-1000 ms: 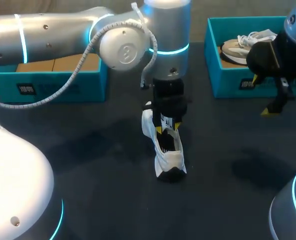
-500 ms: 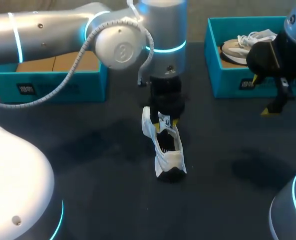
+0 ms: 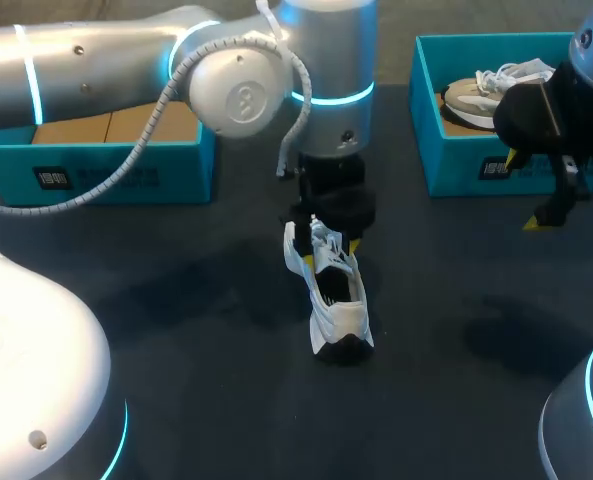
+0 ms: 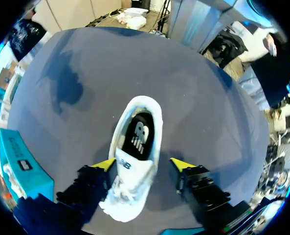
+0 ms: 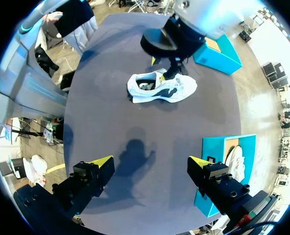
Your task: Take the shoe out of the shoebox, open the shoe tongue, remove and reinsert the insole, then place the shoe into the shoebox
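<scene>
Risen a little off the shoe [image 3: 336, 300] on the table [image 3: 176, 350], our left gripper [image 4: 144, 165] straddles its tongue [image 4: 126, 166] — fingers wide, holding nothing. Our right gripper [image 5: 150, 161] hangs open and empty, well apart from the shoe. Tongue-opening looks about done — next we pinch the insole [image 4: 139, 133].

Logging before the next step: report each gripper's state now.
Left gripper: open, straddling the shoe, not gripping it.
Right gripper: open, empty.

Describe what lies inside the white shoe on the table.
Inside the white shoe a dark insole with a white mark shows at the heel end. Its front part is hidden under the tongue.
</scene>
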